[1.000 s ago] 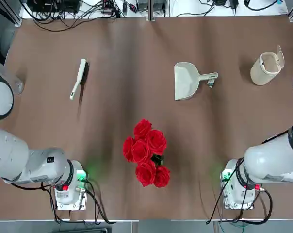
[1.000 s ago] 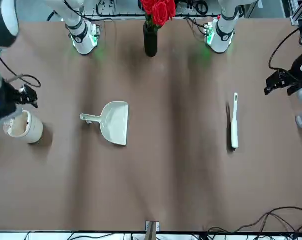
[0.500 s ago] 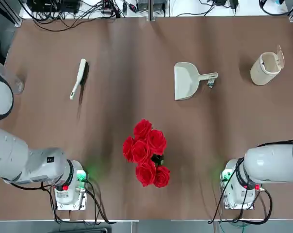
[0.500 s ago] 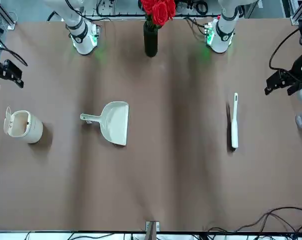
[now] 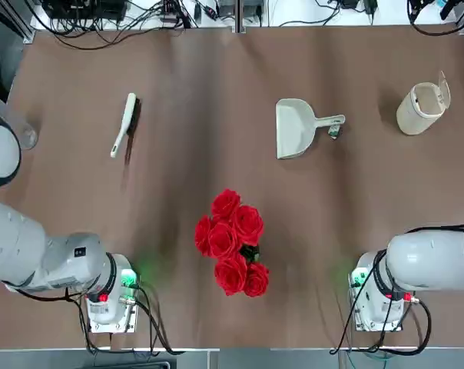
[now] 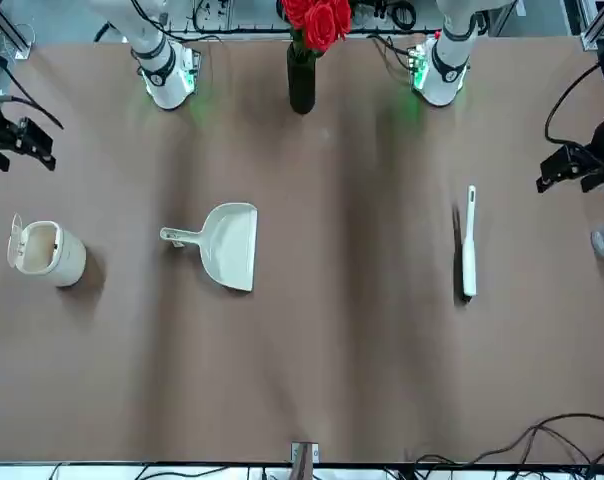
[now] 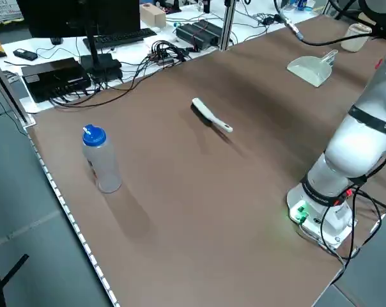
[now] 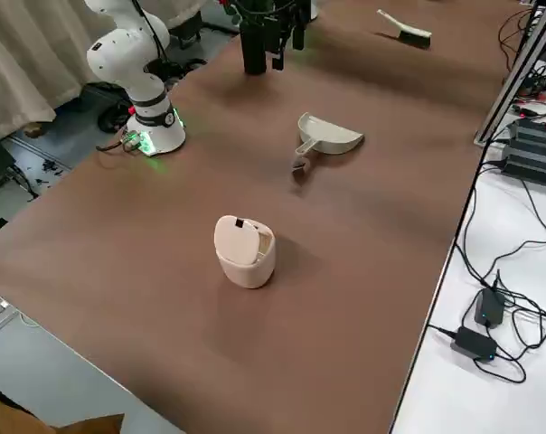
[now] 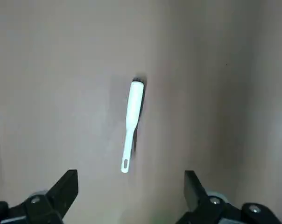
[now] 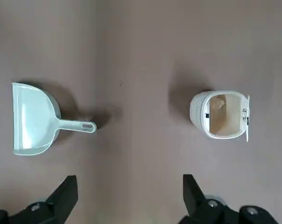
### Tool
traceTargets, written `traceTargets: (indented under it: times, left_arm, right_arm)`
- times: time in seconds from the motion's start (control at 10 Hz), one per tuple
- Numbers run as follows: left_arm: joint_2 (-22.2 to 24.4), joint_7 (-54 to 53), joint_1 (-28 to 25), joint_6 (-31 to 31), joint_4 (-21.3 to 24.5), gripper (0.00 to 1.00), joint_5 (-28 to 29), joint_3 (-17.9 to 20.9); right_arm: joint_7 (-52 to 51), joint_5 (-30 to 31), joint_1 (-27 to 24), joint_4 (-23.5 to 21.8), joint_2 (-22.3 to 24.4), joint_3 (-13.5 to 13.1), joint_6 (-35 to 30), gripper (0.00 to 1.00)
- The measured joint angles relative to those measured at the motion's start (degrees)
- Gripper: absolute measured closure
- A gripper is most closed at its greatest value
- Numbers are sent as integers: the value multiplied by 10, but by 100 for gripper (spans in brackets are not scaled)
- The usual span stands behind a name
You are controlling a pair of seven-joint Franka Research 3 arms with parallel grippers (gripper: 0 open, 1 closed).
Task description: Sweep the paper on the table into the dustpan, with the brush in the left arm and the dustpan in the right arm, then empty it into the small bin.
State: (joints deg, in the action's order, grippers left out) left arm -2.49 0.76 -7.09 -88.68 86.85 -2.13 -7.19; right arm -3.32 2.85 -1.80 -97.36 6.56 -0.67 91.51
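While I watch over the cameras, dustpan [image 5: 293, 128] lies on the bench [image 5: 193, 169], handle pointing right. Brush [image 5: 126, 124] well to its left; small bin [image 5: 422, 108] upright to its right, flap raised. Left tool [image 9: 131, 195] hangs beyond the dustpan's left, spread wide and holding nothing; right tool [image 10: 130, 197] above, off its right, equally wide. Roses [image 5: 230, 242] robot-side of it.

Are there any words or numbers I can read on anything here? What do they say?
None that I can read.
The poster beside the black monitor: print, too small to read.
The clear bottle with the blue cap: a small dark mark, too blurred to read.
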Motion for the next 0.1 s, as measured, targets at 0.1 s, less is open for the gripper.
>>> traceTargets:
  times: [0.1]
  left_arm:
    - [0,0,0,0,0,0,0,-1]
  right_arm:
    - [11,0,0,0,0,-1,0,0]
